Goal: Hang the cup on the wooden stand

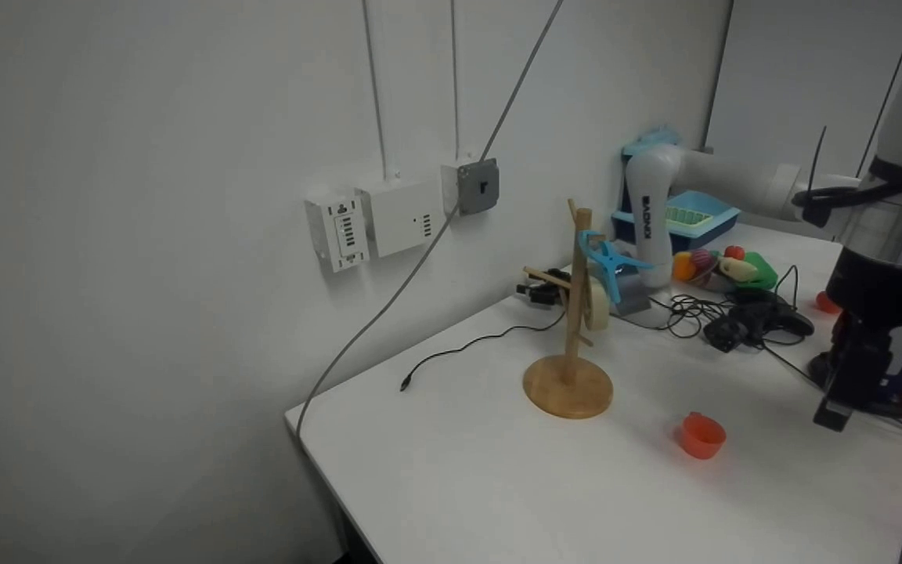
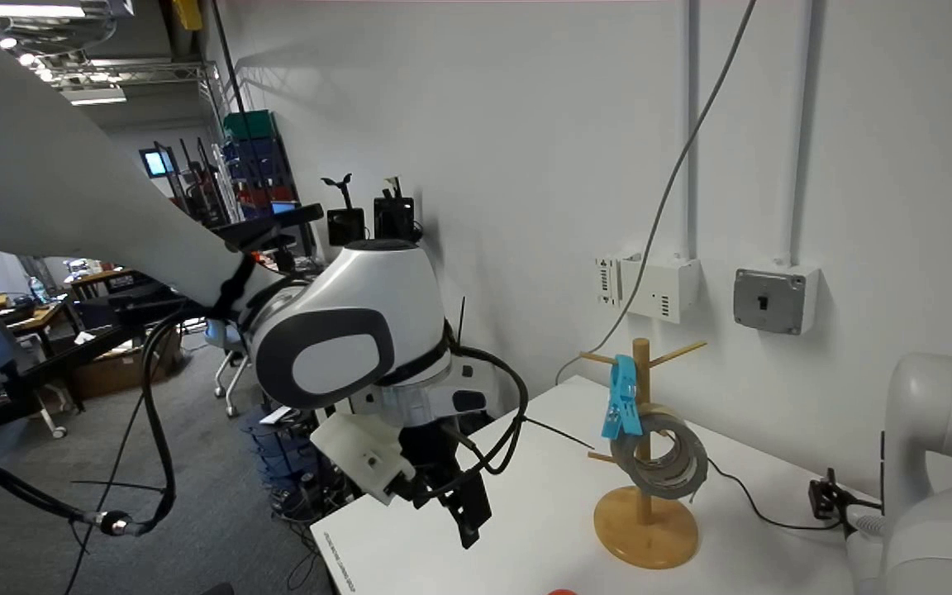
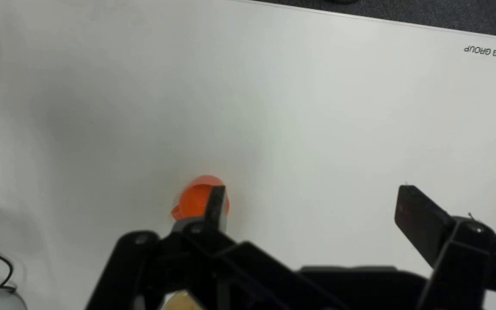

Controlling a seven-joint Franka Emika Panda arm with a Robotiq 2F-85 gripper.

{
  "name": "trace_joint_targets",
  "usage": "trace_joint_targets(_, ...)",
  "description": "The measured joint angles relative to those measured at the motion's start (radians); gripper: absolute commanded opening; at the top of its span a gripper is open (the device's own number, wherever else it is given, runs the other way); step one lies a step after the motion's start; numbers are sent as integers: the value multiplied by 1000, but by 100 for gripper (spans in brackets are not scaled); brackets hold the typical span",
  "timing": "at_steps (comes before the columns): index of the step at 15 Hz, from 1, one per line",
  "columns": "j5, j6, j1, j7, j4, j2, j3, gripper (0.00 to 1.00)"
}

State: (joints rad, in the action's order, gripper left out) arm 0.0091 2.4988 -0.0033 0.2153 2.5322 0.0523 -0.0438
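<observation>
One arm (image 2: pixel 129 211) slants downward, empty jaws spread wide, apparently higher than the cup (image 1: pixel 702 439).

Red-orange cup (image 1: pixel 702 439) sits upright; wooden stand (image 1: pixel 575 323) upright nearby.

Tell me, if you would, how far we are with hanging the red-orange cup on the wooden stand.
Nothing of the hanging looks done: the small red-orange cup sits on the white table, apart from the light-brown wooden stand. Nothing is in hand: the black claw is open, apart from the cup. Left: grasping the cup, lifting it and hanging it on a thin wooden peg.
</observation>
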Motion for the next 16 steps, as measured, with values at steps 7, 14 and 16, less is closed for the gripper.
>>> trace_joint_targets(7,0,0,-1,0,2,0,0,100)
trace_joint_targets(14,-1,0,-1,0,3,-6,1,100)
trace_joint_targets(16,-1,0,-2,0,3,-14,0,100)
